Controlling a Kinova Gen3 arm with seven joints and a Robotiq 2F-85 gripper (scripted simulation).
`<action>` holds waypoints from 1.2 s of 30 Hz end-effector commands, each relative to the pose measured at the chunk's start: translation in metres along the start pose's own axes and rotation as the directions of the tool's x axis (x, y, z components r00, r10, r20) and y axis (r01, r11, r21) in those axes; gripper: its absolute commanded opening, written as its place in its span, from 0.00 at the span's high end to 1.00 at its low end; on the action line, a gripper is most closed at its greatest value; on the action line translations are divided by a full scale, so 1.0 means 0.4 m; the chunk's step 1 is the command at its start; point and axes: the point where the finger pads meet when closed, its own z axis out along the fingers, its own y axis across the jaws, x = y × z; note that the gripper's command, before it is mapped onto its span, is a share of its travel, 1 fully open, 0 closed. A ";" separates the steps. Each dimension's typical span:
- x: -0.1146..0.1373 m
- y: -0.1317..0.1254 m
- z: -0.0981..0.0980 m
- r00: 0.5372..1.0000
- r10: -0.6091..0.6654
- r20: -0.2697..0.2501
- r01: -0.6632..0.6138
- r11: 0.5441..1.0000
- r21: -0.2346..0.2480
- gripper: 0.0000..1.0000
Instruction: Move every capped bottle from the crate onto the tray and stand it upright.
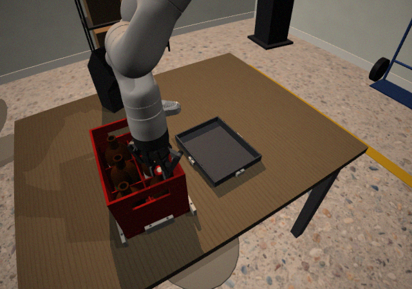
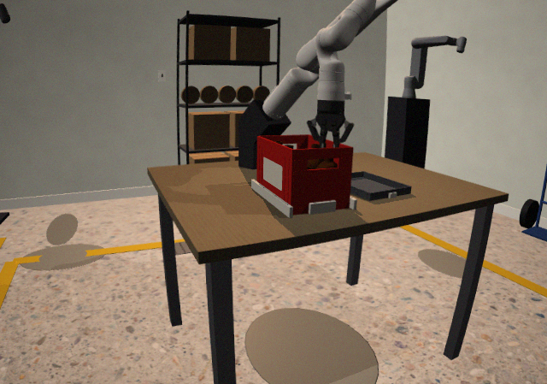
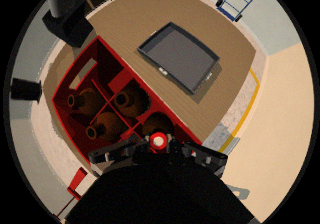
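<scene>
A red crate (image 1: 140, 181) stands on the table's left part and holds several brown bottles. Three open bottles (image 1: 116, 161) stand in its left column. My gripper (image 1: 158, 170) reaches into the crate's right column and is shut on the neck of a brown bottle with a red cap (image 1: 158, 170). The cap shows between my fingers in the wrist view (image 3: 158, 142). The bottle still stands low in its compartment. The dark grey tray (image 1: 217, 149) lies empty to the right of the crate; it also shows in the wrist view (image 3: 179, 56). In the exterior view my gripper (image 2: 330, 138) dips into the crate (image 2: 304, 172).
Grey brackets (image 1: 159, 223) sit against the crate's foot. The arm's black base (image 1: 104, 80) stands at the table's back left. A shelf (image 2: 227, 84) and a black pedestal (image 2: 406, 127) stand beyond the table.
</scene>
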 end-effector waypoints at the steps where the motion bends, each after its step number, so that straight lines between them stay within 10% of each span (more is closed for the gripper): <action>1: -0.001 0.001 -0.001 1.000 0.000 0.001 0.000 1.000 -0.001 1.00; 36: -0.003 0.005 -0.231 1.000 -0.006 -0.001 0.006 1.000 0.001 1.00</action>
